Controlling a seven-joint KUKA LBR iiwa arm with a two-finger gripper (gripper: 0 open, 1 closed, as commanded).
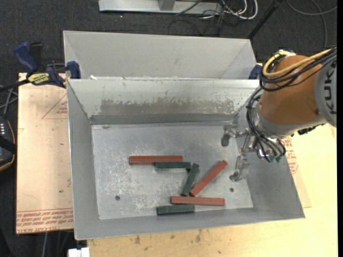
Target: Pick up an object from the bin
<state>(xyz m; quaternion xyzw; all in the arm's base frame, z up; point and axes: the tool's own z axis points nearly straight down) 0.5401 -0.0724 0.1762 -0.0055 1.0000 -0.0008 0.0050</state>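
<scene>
A grey metal bin (123, 189) is seen from above, with six slim bars scattered on its floor, three red and three dark green. The arm (292, 98), capped with an orange cover, is reached in from the right. The gripper (231, 158) is hung low over the right part of the floor, near the bin's right wall. Its two metal fingers (239, 167) are spread apart, and nothing is pinched between them; bare floor is seen in the gap. The nearest thing is a slanted red bar (209, 178), whose upper end lies just left of the nearer finger; whether they touch cannot be told. A tilted green bar (189, 181) lies just to its left, and the lower ends of the two come together. Below them a low red bar (198, 201) is laid almost level, with a low green bar (175, 210) just beneath its left end. Further left, a top red bar (155, 159) lies level near the middle of the floor, and an upper green bar (172, 166) is set just under its right end.
</scene>
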